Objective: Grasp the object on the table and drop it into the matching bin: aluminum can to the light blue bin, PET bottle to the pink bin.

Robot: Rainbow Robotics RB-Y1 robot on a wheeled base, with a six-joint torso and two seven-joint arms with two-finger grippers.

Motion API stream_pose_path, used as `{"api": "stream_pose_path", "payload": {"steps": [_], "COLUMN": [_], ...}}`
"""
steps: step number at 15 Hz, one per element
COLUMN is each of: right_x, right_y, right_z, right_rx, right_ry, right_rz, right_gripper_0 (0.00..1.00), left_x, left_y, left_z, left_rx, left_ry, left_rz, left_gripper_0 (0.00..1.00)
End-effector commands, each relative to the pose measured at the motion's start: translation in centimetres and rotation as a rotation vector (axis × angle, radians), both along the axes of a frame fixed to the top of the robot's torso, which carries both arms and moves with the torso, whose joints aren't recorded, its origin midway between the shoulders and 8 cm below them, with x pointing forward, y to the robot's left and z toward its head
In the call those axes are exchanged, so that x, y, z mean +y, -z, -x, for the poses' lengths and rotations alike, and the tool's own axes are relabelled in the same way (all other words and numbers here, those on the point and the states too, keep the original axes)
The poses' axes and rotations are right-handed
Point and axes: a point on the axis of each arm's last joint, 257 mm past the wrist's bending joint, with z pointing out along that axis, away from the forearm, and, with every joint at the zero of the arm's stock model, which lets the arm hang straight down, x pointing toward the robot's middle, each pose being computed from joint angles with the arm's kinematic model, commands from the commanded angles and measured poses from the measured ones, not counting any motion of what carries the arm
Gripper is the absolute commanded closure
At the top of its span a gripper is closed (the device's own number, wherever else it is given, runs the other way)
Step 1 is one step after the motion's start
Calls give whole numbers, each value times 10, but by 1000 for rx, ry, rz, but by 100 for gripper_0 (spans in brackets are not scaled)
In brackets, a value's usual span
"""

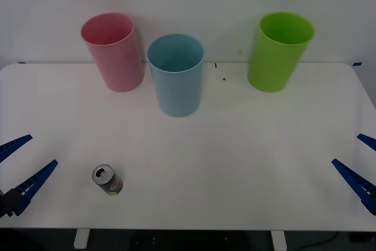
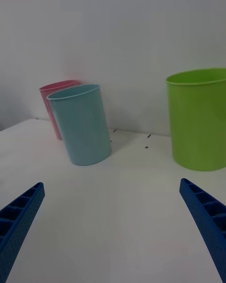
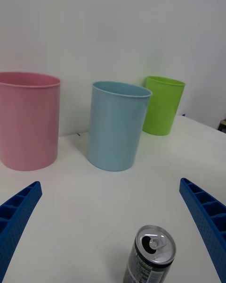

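Observation:
A small dark aluminum can (image 1: 107, 180) with a silver lid stands upright on the white table (image 1: 235, 168) near its front left. The left wrist view has the can (image 3: 149, 258) close ahead, between the blue fingers. My left gripper (image 1: 19, 166) is open at the table's left edge, a short way left of the can. At the right edge my right gripper (image 1: 359, 165) is open and holds nothing. The light blue bin (image 1: 175, 74) stands at the back centre, with the pink bin (image 1: 113, 52) to its left. Both bins show in the wrist views: the light blue bin (image 3: 117, 125) (image 2: 81, 124) and the pink bin (image 3: 28, 120) (image 2: 55, 104).
A lime green bin (image 1: 279, 50) stands at the back right, also seen as the green bin (image 2: 197, 118) (image 3: 162, 104) from each wrist. A white wall rises behind the bins. Two small dark marks (image 1: 224, 78) lie on the table between the light blue and green bins.

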Motion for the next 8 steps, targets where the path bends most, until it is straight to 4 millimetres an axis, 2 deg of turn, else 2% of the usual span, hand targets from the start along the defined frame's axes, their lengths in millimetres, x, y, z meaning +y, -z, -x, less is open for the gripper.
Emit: {"api": "stream_pose_path", "payload": {"steps": [1, 2, 4, 8], "right_x": [0, 0, 0, 0], "right_y": [0, 0, 0, 0], "right_z": [0, 0, 0, 0], "right_rx": [0, 0, 0, 0], "right_ry": [0, 0, 0, 0], "right_rz": [0, 0, 0, 0], "right_gripper_0": [0, 0, 0, 0], "left_x": [0, 1, 1, 4], "left_y": [0, 12, 17, 14], "left_z": [0, -1, -2, 1], "left_rx": [0, 23, 25, 19], "left_ry": [0, -14, -30, -18], "left_rz": [0, 7, -2, -33], "left_gripper_0": [0, 0, 0, 0]}}
